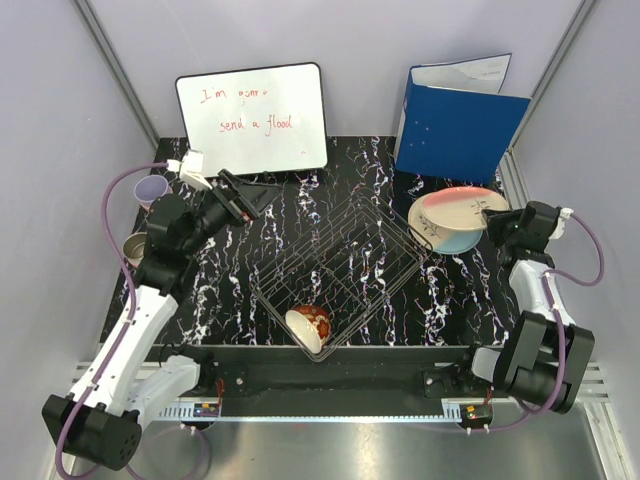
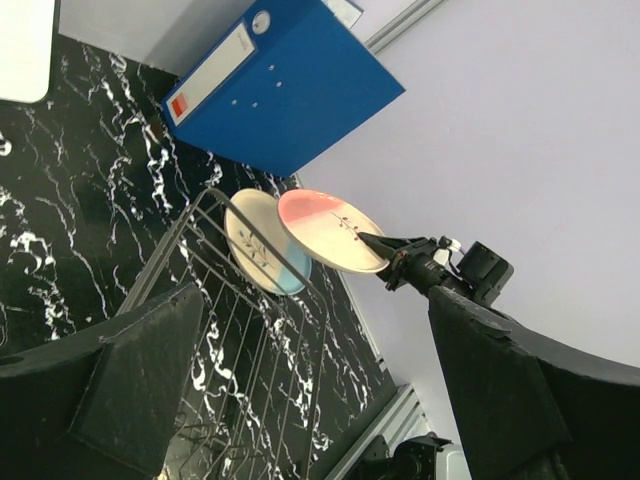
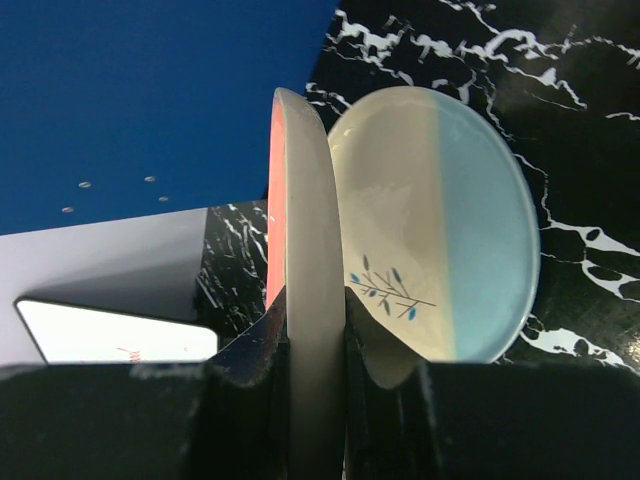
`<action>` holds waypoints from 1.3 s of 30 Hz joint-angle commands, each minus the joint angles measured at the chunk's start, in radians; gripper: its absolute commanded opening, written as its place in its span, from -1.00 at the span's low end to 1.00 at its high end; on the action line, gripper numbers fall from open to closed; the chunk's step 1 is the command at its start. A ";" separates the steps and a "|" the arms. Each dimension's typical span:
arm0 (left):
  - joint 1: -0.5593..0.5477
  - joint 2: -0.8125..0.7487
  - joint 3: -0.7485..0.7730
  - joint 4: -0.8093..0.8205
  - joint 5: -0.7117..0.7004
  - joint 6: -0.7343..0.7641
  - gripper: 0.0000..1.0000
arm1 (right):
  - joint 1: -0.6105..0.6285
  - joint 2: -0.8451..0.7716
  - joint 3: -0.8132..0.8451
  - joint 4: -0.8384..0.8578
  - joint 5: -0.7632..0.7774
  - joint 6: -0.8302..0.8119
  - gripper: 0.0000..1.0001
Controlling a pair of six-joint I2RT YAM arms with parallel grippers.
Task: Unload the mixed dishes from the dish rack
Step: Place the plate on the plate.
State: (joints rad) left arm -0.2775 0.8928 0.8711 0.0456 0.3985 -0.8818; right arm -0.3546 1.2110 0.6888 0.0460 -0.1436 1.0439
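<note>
The black wire dish rack (image 1: 345,255) sits mid-table and holds a cream-and-brown bowl (image 1: 310,326) on its side at the near corner. My right gripper (image 1: 490,218) is shut on the rim of a cream-pink plate (image 1: 455,204), held just above a second plate (image 1: 452,240) that lies on the table right of the rack. In the right wrist view the held plate (image 3: 312,230) is edge-on between the fingers, with the twig-drawn plate (image 3: 440,220) behind. My left gripper (image 1: 255,200) is open and empty above the table behind the rack's left side. A lavender tumbler (image 1: 152,189) and another tumbler (image 1: 135,248) stand far left.
A white board (image 1: 252,118) leans at the back left and a blue folder (image 1: 455,120) stands at the back right, close behind the plates. The left wrist view shows the rack (image 2: 250,340), both plates (image 2: 330,230) and the folder (image 2: 280,90).
</note>
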 commanded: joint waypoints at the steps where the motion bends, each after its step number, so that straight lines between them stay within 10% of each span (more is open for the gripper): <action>1: -0.003 0.001 -0.035 0.065 0.023 -0.006 0.98 | 0.000 0.030 0.026 0.232 -0.057 0.047 -1.00; 39: -0.008 0.077 -0.116 0.129 0.080 -0.054 0.98 | 0.000 0.436 0.021 0.134 -0.131 -0.024 -1.00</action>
State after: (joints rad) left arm -0.2787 0.9627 0.7635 0.1062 0.4488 -0.9226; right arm -0.3584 1.6157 0.6937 0.3145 -0.2771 1.0882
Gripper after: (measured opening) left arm 0.985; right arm 0.223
